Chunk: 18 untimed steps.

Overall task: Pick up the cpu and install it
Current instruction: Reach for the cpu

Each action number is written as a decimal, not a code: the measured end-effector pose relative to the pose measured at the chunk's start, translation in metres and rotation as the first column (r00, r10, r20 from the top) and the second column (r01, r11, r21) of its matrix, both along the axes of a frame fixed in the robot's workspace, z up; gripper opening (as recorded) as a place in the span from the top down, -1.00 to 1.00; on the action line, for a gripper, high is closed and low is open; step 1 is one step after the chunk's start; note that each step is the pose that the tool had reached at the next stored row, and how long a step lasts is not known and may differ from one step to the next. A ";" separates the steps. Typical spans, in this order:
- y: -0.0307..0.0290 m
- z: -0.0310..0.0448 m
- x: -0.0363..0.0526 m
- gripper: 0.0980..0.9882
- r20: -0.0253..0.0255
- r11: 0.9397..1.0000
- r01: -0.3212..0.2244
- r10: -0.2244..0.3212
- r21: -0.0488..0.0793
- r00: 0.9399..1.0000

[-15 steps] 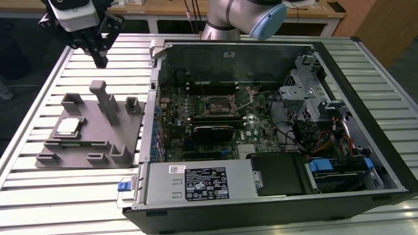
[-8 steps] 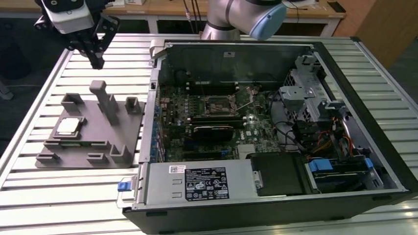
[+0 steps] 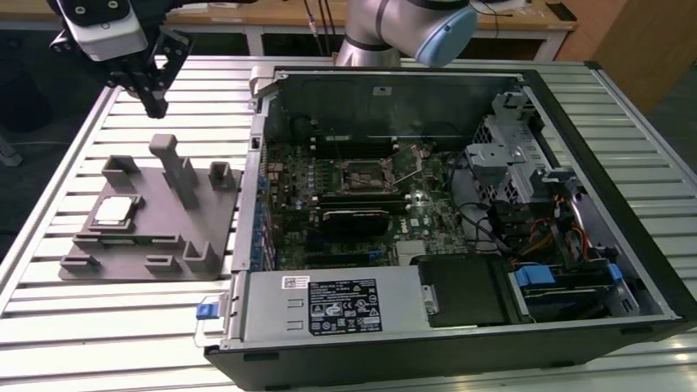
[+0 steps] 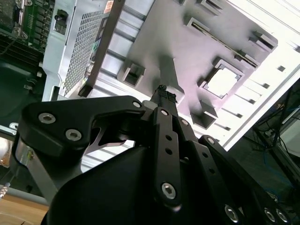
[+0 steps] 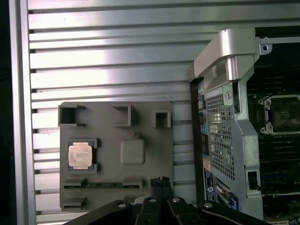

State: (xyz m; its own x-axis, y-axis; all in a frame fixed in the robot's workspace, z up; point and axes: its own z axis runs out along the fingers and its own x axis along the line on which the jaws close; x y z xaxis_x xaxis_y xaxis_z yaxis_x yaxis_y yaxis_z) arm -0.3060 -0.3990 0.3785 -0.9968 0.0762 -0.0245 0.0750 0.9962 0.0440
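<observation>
The cpu (image 3: 113, 212), a small silver square with a tan rim, lies flat in a recess of the grey fixture plate (image 3: 126, 255) on the exterior view's left. My gripper (image 3: 156, 108) hangs well above the fixture plate, fingers pointing down and shut with nothing between them. In the first wrist view the cpu (image 5: 79, 155) sits on the fixture plate (image 5: 105, 140), apart from my gripper (image 5: 161, 182). The second wrist view shows the cpu (image 4: 221, 80) past my gripper (image 4: 164, 96). The black-framed socket (image 3: 365, 174) on the motherboard stands uncovered inside the case.
An open computer case (image 3: 566, 90) fills the middle and right of the slatted metal table (image 3: 77, 327). A tall grey post (image 3: 169, 163) and several low blocks rise from the fixture. A power supply (image 3: 326, 306) sits at the case's near side, a drive cage (image 3: 512, 155) at its right.
</observation>
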 end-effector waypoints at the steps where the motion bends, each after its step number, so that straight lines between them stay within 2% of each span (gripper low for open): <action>1: 0.0000 -0.0005 -0.0011 0.98 0.000 1.000 0.000 0.000 0.000 1.000; 18: 0.0000 -0.0068 -0.0151 0.98 0.000 1.000 0.000 0.000 -0.001 1.000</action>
